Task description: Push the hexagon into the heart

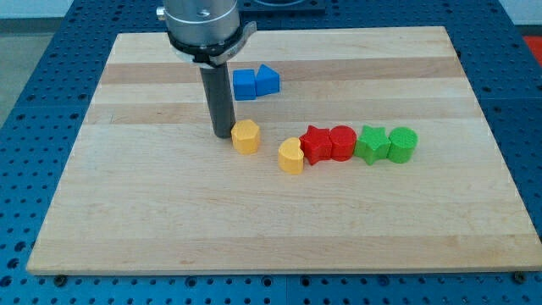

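A yellow hexagon block [246, 135] lies near the middle of the wooden board [169, 220]. A yellow heart block [290, 156] lies to its lower right, a short gap away. My tip [223, 134] rests on the board just left of the hexagon, touching or almost touching its left side. The rod rises straight up to the arm's mount at the view's top.
A red star-like block [316, 144] touches the heart's right side, then a red round block [342, 141], a green star-like block [370, 143] and a green round block [402, 144] in a row. Two blue blocks [255, 82] sit above the hexagon.
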Controlling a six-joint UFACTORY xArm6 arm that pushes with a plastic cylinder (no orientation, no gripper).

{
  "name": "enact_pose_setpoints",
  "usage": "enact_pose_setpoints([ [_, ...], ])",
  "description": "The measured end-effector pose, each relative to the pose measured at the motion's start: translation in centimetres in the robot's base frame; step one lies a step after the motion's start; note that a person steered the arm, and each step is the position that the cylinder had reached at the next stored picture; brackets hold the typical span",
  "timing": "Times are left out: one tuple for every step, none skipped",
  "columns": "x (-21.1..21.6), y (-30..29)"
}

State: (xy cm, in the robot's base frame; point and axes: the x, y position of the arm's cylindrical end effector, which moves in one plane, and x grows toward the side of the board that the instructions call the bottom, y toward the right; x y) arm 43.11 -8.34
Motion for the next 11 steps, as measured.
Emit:
enact_pose_setpoints([
  [0.7,0.2],
  [2.1,0.2],
  [4.3,0.2],
  [4.3,0.4],
  [2.5,0.3],
  [0.6,0.2],
  [0.1,2.1],
  [0.1,4.5],
  [0.1,6.2],
  [0.1,7.7],
  [0.1,8.6],
])
